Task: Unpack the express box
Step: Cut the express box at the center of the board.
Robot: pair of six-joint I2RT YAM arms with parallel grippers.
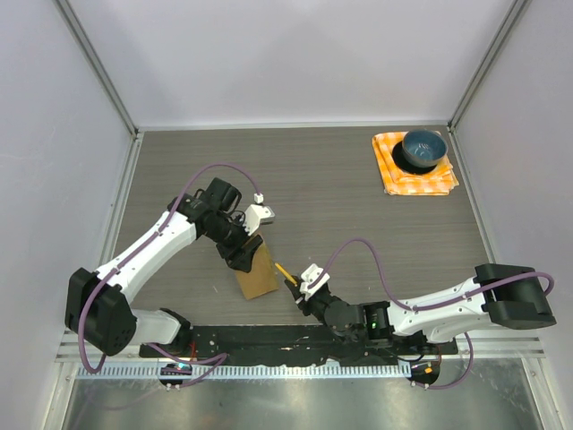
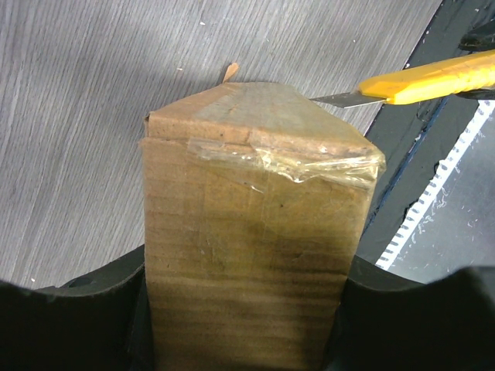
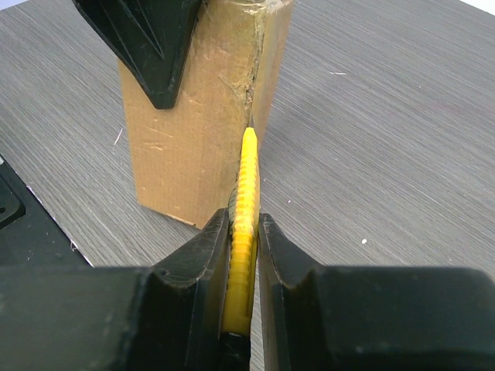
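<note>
Express box (image 1: 257, 278) is held tilted above the table (image 1: 358, 224) near the front edge, clamped by the left gripper (image 1: 243, 255). Right gripper (image 3: 244, 224) pinches a yellow utility knife (image 3: 247, 170), blade tip at the box's taped edge.

Left wrist view: the express box (image 2: 247, 255) is running off the bottom edge, and the yellow utility knife (image 2: 433, 81) is being cropped at the right edge.
Right wrist view: the top edge is cropping the box top, and the right gripper (image 3: 244, 224) is hiding the knife's rear.
Whether the blade is touching the taped seam (image 3: 251, 85) is too fine to tell.
</note>
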